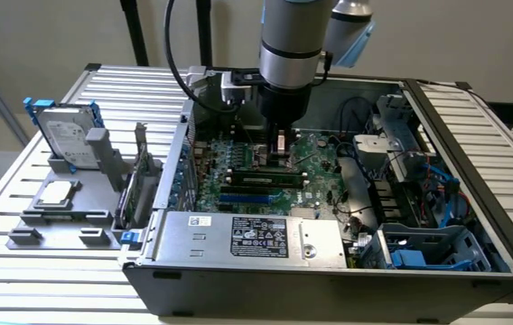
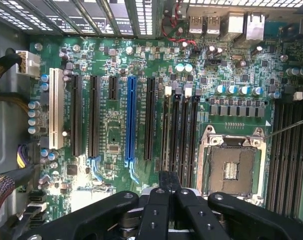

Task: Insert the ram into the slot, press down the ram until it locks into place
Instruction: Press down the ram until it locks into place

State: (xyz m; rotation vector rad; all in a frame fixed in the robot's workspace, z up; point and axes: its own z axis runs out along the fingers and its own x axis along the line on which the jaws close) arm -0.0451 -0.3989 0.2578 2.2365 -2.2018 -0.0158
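A robot arm reaches into an open computer case (image 1: 473, 169), its tool (image 2: 170, 192) hovering over the motherboard (image 2: 116, 135) with fingers pinched together, apparently around nothing. The ram (image 1: 263, 180) already lies in a black slot (image 1: 229, 181), so pressing it down seems the step in hand. Room is tight between case walls and cables (image 1: 365, 203).

Inside the open dark-grey metal computer case (image 1: 473, 142), the large green motherboard (image 1: 315, 157) lies reachable from above, hemmed by the silver boxy power supply (image 1: 248, 237) in front, the tangled black and blue cables (image 1: 419, 183) toward the exterior view's right, and the case's ribbed silver wall (image 1: 180, 162) opposite.
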